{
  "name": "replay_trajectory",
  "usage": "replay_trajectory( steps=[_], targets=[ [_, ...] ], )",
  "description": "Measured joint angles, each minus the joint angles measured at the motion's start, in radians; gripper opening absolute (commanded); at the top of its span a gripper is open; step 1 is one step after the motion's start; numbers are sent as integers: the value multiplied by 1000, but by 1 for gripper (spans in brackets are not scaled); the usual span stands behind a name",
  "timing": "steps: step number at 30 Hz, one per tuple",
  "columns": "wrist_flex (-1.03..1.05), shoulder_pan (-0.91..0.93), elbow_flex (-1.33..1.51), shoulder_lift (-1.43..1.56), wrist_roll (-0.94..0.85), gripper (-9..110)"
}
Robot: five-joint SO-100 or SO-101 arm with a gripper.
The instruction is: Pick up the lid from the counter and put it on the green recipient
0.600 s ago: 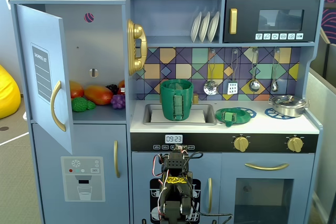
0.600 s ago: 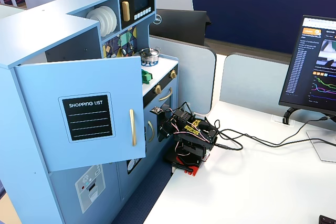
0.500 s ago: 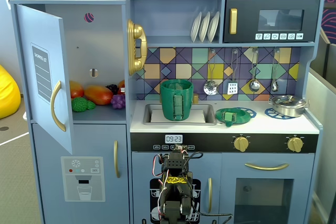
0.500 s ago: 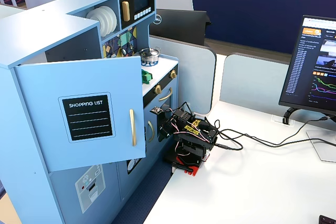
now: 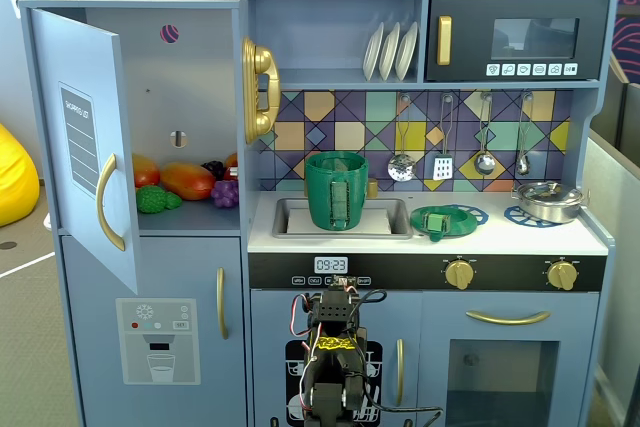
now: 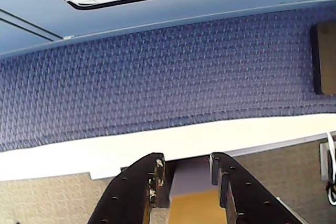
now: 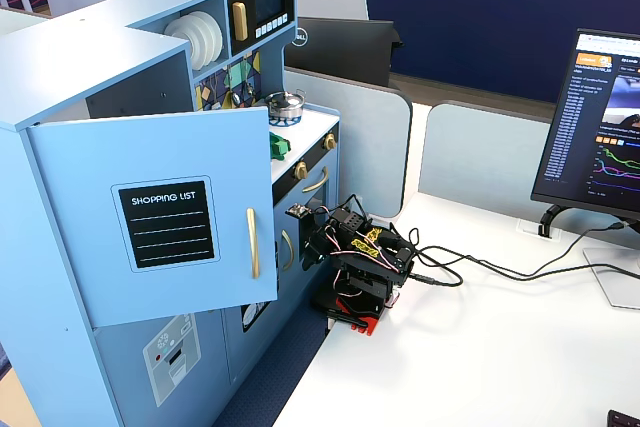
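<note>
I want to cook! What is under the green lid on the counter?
The lid lies on a blue spoked burner ring, to the right of the green pot. Only the ring's edge shows; its middle is covered.

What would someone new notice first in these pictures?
The blue toy kitchen fills a fixed view, its fridge door swung open on toy fruit. The tall green pot stands in the sink, and the green lid lies on the burner to its right. The robot arm sits folded low in front, its gripper empty.

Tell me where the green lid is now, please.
In a fixed view, the lid lies on the white counter, on a blue burner ring just right of the sink holding the green pot.
</note>
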Motion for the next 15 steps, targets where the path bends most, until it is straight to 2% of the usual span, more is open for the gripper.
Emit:
replay_trajectory(
  steps=[4, 7, 10, 15],
  targets=[
    [-9, 41, 2, -8, -34, 0],
    [-129, 115, 8, -101, -63, 0],
    [-402, 202, -32, -233, -94, 0],
    [-988, 295, -135, -430, -92, 0]
  ],
)
